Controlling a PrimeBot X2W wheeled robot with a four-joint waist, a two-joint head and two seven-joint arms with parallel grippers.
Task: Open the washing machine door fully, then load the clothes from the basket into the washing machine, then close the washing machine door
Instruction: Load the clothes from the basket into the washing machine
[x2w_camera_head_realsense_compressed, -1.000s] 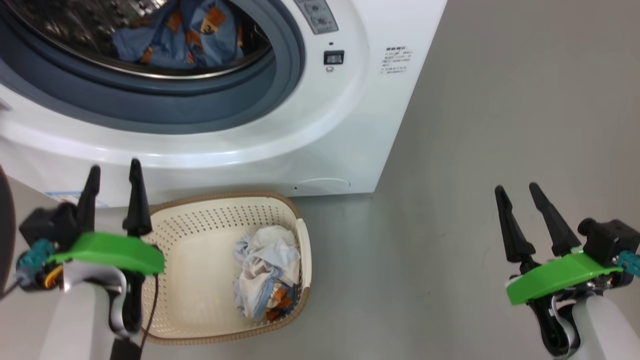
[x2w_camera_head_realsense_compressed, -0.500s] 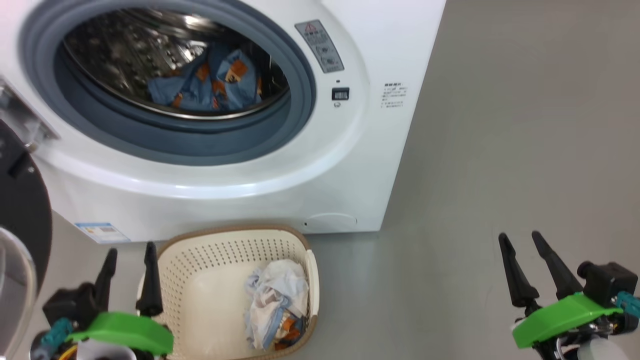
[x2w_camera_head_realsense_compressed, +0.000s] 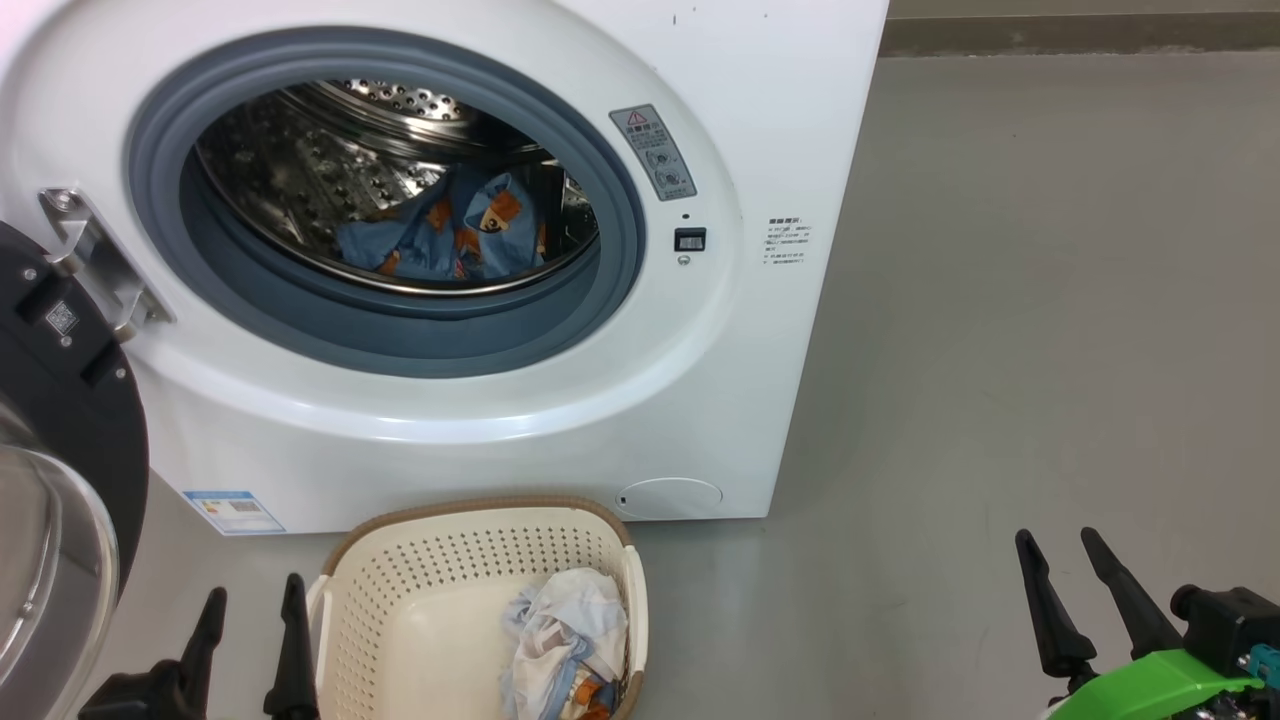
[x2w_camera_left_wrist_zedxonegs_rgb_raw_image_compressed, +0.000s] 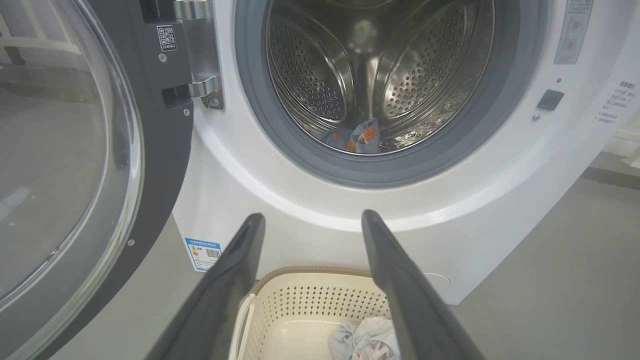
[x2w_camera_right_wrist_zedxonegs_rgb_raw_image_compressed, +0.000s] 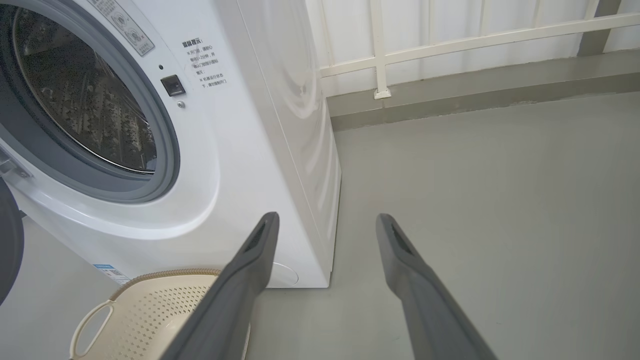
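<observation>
**Loading stage, partly done.** The washing machine door (x2w_camera_head_realsense_compressed: 95, 420) stands swung wide at the left of the washing machine (x2w_camera_head_realsense_compressed: 760, 130). One blue garment (x2w_camera_head_realsense_compressed: 450, 235) lies in the drum (x2w_camera_head_realsense_compressed: 300, 170), while a bundle of clothes (x2w_camera_head_realsense_compressed: 560, 630) — white and pale blue — sits in the basket (x2w_camera_head_realsense_compressed: 470, 506) on the floor just before the machine. The left gripper (x2w_camera_head_realsense_compressed: 254, 600), beside the basket, and the right gripper (x2w_camera_head_realsense_compressed: 1055, 540), well apart from it, are both spread and empty. To do: load the bundle, close the door.
</observation>
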